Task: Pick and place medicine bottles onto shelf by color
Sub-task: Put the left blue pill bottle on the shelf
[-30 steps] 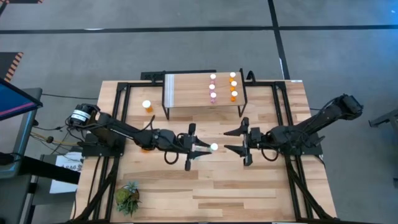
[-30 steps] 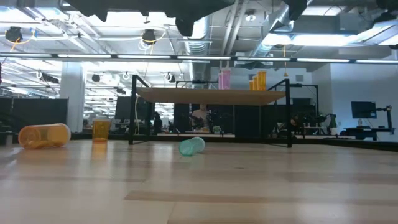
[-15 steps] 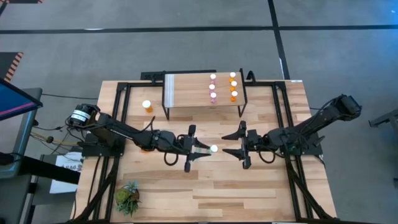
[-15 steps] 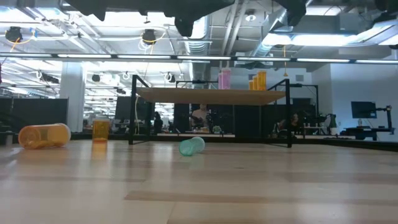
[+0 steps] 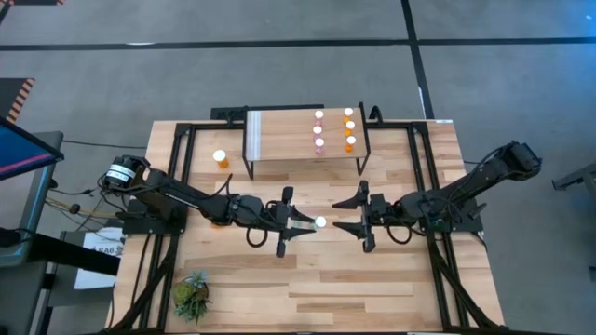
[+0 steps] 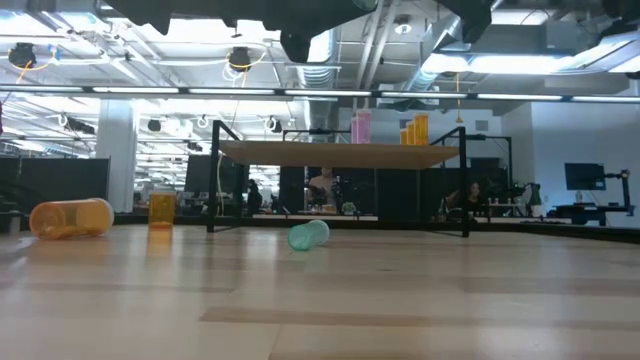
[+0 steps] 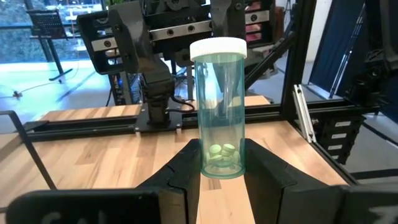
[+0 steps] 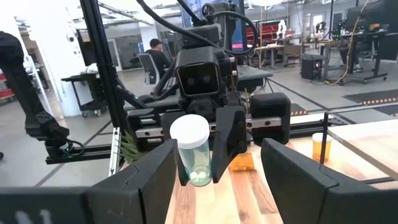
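Teal bottle [image 7: 217, 112], white cap, pills at bottom, pinched in my left hand [image 5: 296, 221] near surface [image 5: 372, 279] center; no readable label. Right hand [image 5: 352, 215] faces it, fingers spread, empty. Only the low view shows a teal bottle lying on its side [image 6: 308, 235] w/ an orange one [image 6: 70, 217]. Pink and orange bottles stand on the shelf [image 5: 279, 140] at the far edge.

My left gripper [image 5: 300, 223] with teal bottle [image 5: 314, 222] blocks straight path; table [image 5: 372, 279] front open; shelf [image 5: 279, 140] left half bare.
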Action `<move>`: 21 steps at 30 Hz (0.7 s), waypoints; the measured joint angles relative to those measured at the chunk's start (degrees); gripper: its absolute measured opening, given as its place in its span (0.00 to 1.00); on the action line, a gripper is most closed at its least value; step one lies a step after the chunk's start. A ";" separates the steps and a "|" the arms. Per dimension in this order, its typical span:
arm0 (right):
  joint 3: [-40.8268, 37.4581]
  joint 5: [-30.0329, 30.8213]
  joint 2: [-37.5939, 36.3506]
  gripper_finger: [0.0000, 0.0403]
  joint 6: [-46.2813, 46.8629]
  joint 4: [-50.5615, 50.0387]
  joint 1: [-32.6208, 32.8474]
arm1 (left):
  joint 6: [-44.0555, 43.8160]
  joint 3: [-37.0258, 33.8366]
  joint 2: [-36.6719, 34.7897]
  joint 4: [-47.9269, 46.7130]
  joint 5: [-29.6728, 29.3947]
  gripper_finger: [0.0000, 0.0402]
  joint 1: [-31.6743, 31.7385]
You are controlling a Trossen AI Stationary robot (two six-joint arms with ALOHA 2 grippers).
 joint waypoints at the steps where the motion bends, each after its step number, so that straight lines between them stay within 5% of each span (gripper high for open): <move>1: 0.00 0.00 0.00 0.63 -0.33 0.00 0.00 | -0.27 0.00 0.00 0.00 0.00 0.21 0.00; 21: 0.00 -0.01 0.00 0.63 -7.36 -0.49 -0.20 | -1.68 0.00 0.00 -0.06 0.00 0.21 0.13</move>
